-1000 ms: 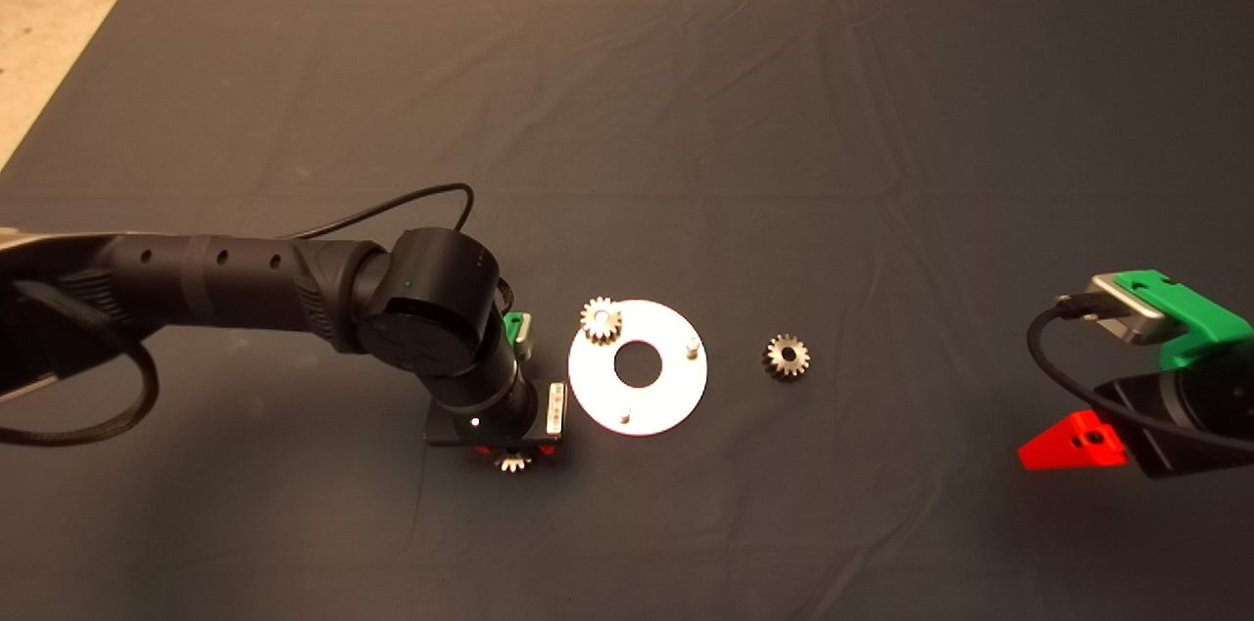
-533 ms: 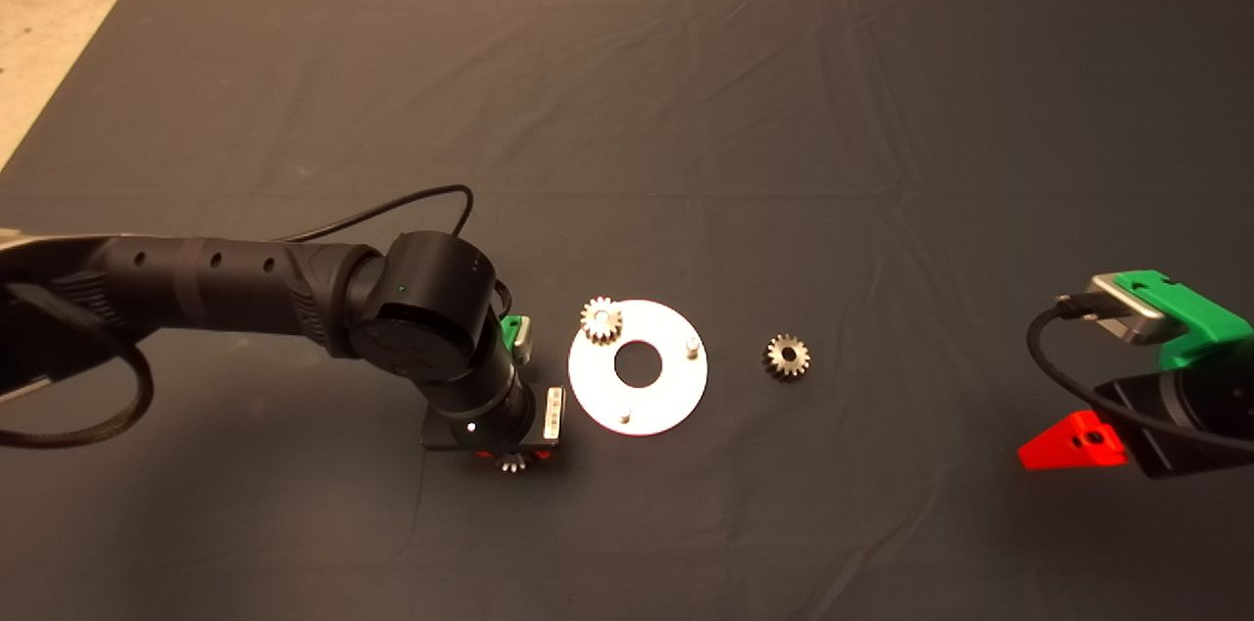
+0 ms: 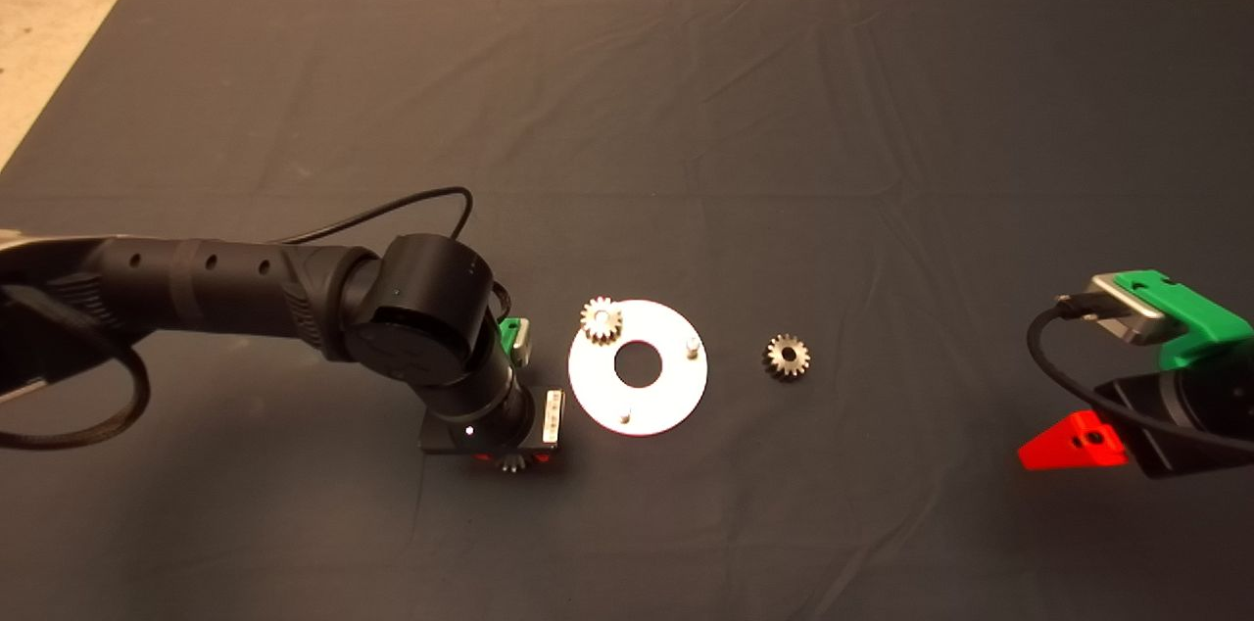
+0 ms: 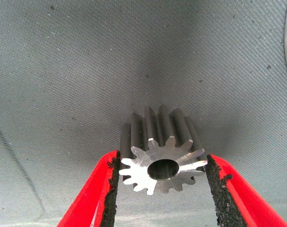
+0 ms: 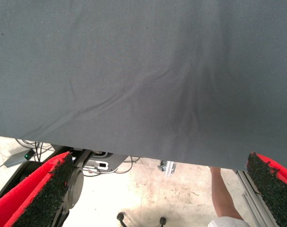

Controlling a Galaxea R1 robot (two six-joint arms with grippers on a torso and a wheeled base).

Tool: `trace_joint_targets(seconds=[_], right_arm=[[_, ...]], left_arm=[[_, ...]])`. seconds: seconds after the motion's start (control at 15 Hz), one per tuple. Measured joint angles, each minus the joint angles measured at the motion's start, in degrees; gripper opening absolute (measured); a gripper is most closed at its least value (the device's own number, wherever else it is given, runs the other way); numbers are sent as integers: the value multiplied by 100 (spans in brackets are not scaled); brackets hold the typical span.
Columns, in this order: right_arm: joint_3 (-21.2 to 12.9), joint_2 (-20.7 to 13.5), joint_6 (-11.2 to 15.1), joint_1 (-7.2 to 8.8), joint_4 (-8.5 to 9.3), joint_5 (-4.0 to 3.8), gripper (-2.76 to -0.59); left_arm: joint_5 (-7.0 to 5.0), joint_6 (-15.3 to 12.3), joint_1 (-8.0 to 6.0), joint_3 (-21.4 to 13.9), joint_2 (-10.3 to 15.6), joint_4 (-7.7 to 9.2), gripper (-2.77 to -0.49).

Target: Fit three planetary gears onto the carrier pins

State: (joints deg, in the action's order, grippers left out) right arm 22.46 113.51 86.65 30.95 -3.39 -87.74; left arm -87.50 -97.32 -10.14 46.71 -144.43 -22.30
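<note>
Planetary gears, three in all. One sits on the far-left pin of the white disc; I mark it gear one. Gear two is clenched between the pads of my left end effector, just off the disc's near-left rim. Gear three lies loose on the desk mat, right of the disc and apart from it.

Change over the last second: my left arm has drifted slightly left and toward the near edge, gear two staying in place; disc and the other gears unmoved. Judged: the grasp is secure and the carry to a pin comes next.

Carrier pins free: near pin, closest to my load, and right pin.

Room: mat bare between gear two and the disc rim; nothing blocks the short path.

Right end effector: parked at the lower right, fingers spread wide, holding nothing.
</note>
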Motion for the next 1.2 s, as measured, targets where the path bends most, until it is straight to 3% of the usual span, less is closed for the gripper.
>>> trace_joint_targets(seconds=[1.0,1.2], right_arm=[[0,0,0,0,0,0,-62],[0,0,0,0,0,1,-62]], left_arm=[[0,-39,4,7,-2,-2,-206],[-6,-41,64,55,-2,-5,-217]])
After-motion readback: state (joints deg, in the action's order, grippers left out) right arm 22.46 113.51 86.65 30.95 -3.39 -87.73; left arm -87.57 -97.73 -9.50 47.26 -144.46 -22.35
